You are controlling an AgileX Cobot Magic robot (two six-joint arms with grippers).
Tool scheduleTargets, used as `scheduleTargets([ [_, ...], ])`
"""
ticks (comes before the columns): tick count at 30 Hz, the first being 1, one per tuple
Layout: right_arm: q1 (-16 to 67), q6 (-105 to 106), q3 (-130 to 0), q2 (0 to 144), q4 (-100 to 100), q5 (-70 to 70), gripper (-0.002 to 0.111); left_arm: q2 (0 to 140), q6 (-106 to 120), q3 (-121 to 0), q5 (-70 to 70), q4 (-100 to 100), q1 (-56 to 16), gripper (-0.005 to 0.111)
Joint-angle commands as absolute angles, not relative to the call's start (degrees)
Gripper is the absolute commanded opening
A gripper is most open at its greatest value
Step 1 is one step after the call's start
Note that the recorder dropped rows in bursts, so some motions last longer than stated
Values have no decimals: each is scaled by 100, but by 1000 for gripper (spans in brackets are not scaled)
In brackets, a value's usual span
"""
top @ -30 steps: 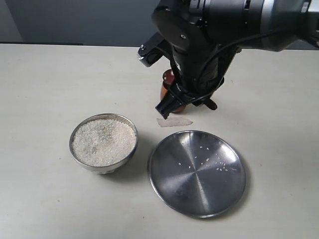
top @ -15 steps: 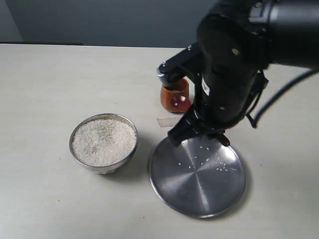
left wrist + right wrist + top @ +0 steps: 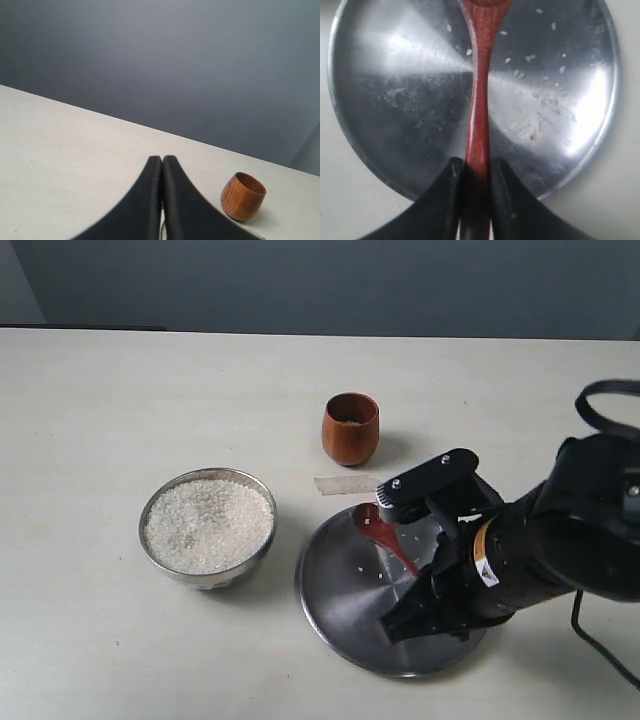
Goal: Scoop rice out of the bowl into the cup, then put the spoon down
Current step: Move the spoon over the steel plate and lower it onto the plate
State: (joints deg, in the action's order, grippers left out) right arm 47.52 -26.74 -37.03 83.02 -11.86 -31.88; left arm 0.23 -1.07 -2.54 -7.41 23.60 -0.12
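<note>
The steel bowl stands at the left, heaped with white rice. Behind the middle stands the reddish-brown wooden cup, upright, with a little rice showing inside. My right gripper is shut on the handle of the wooden spoon, low over the flat steel plate. The spoon's scoop reaches toward the plate's far rim. My left gripper is shut on nothing, with the cup off to one side of it.
Loose grains lie scattered on the plate. A small strip of clear tape lies on the table between cup and plate. The right arm's dark body covers the plate's right part. The pale table stretches around.
The right arm has swung from over the cup toward the front right and dropped low over the plate, carrying the spoon. The cup is now uncovered.
</note>
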Motion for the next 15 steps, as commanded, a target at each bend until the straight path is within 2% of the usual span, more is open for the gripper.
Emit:
scheduleTargets([
  [1, 4734, -2826, -3449, 8304, -1225, -2295, -1, 0, -110, -227, -727, 2334, -22, 1],
  [15, 4734, -3228, -3449, 9291, -1320, -1924, -1, 0, -110, -227, -727, 2334, -22, 1],
])
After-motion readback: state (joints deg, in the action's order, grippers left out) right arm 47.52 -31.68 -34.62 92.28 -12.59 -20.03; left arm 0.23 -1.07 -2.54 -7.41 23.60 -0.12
